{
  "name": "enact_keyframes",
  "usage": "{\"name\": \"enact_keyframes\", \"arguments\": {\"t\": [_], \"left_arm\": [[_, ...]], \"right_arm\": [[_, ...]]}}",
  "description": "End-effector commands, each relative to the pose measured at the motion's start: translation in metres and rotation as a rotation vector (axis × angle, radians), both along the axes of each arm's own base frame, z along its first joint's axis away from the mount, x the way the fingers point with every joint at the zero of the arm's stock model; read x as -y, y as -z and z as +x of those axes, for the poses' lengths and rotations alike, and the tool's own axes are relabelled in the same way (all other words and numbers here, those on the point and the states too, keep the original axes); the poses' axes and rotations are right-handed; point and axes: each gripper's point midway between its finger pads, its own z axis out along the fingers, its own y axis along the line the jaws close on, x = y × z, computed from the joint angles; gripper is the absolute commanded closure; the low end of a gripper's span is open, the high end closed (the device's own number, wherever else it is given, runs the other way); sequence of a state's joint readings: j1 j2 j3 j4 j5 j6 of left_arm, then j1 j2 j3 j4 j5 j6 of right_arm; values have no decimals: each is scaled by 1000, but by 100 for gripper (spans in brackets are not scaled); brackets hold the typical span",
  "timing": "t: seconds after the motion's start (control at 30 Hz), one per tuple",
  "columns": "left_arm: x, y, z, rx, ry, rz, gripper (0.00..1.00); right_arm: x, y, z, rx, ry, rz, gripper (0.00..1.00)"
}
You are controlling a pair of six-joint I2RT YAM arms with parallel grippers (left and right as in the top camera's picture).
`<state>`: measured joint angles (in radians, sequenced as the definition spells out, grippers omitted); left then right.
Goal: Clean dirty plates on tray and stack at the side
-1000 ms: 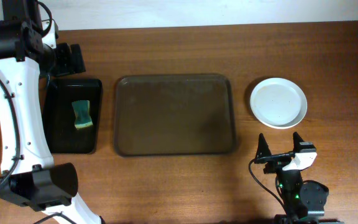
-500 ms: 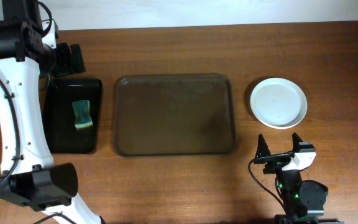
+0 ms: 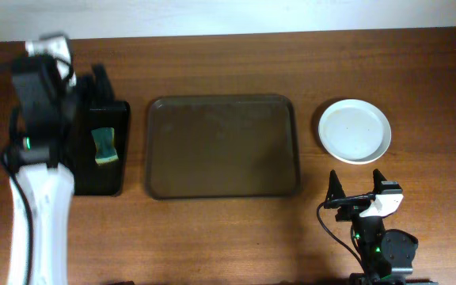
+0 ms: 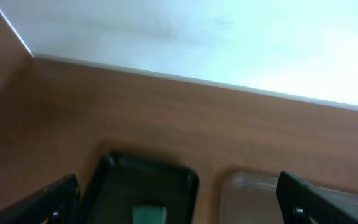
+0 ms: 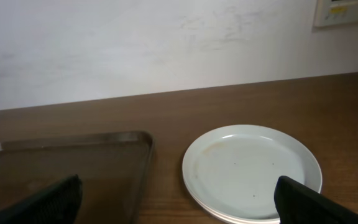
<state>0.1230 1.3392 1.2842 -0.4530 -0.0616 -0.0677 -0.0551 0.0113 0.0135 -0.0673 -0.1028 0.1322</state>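
Observation:
The white plates [image 3: 355, 131] sit in a stack on the table, right of the brown tray [image 3: 222, 146], which holds nothing. The stack also shows in the right wrist view [image 5: 253, 169], with faint brown marks and specks on the top plate; the tray's corner [image 5: 73, 158] is at left. My right gripper [image 3: 359, 186] is open and empty, just in front of the stack [image 5: 179, 208]. My left gripper [image 3: 95, 81] is open and empty over the far end of the black tray [image 3: 77, 170], wide apart in the left wrist view [image 4: 176, 205].
A small narrow black tray [image 4: 123, 186] lies left of the brown tray and holds a green sponge [image 3: 104, 146], also in the left wrist view [image 4: 149, 214]. A white wall runs along the table's far edge. The brown tray's corner [image 4: 247, 190] shows there too.
My left arm has swung into a new pose, its upper links now over the table's left edge; its gripper stays near the black tray's far end. The right arm and the plates have not moved.

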Motion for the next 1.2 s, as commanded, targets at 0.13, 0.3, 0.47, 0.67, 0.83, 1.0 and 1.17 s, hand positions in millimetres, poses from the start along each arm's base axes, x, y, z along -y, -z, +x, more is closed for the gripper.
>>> {"name": "enact_keyframes", "arguments": {"t": [0.13,0.3,0.47,0.67,0.83,1.0,1.17], "left_arm": [[6,77,-121,182,55,212,1],[18,129,-163,313,80,247,1],[29,154,-172,316,147,343,1],[36,141,-173,371,182,387,1],[36,141,-173,370,182,387,1],[36,141,-173,370,182,387,1],[36,141,-173,370,182,387,1]], "right_arm": [[-1,3,0,-3,-3,6,2],[-1,3,0,-3,-3,6,1],[-1,3,0,-3,-3,6,2],[-1,3,0,-3,-3,6,2],[-1,3,0,-3,-3,6,2],[-1,3,0,-3,-3,6,2],[-1,3,0,-3,-3,6,2]]}}
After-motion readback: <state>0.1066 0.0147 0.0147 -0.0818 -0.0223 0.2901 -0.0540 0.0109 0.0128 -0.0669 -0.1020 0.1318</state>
